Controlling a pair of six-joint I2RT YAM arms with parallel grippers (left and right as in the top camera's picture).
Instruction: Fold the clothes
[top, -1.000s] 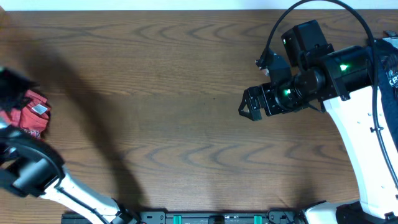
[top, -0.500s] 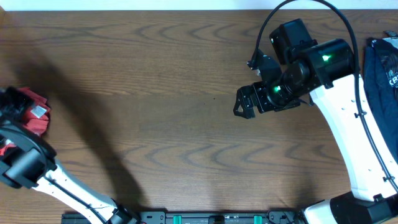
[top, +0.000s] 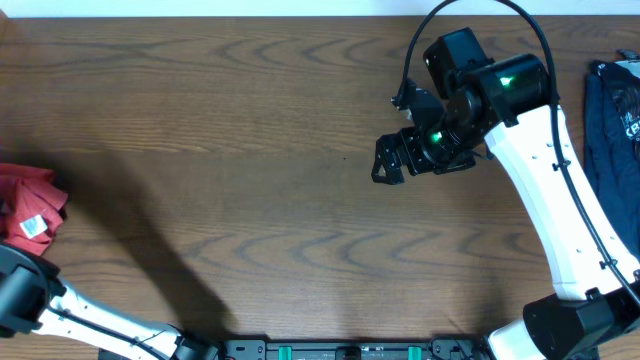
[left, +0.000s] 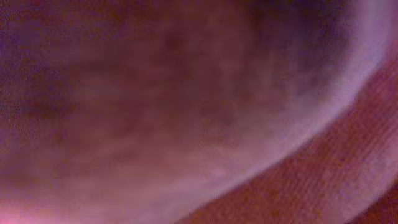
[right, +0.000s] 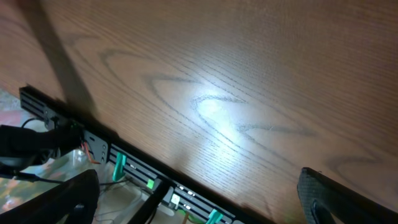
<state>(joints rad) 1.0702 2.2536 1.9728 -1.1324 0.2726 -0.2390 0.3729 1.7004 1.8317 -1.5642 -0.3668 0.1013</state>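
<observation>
Brown wooden table (top: 250, 150), black front rail (top: 330, 350)

Wood-grain table (top: 250, 150), slight sheen; coral T-shirt (top: 25, 195) soft matt cloth.

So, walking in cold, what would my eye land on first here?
Probably the white right arm, reaching over the bare middle of the wooden table, its right gripper open over nothing. Next comes the bunched coral-red T-shirt with a white label at the table's left edge, by the left arm. A navy shirt peeks in at the far right edge.
</observation>
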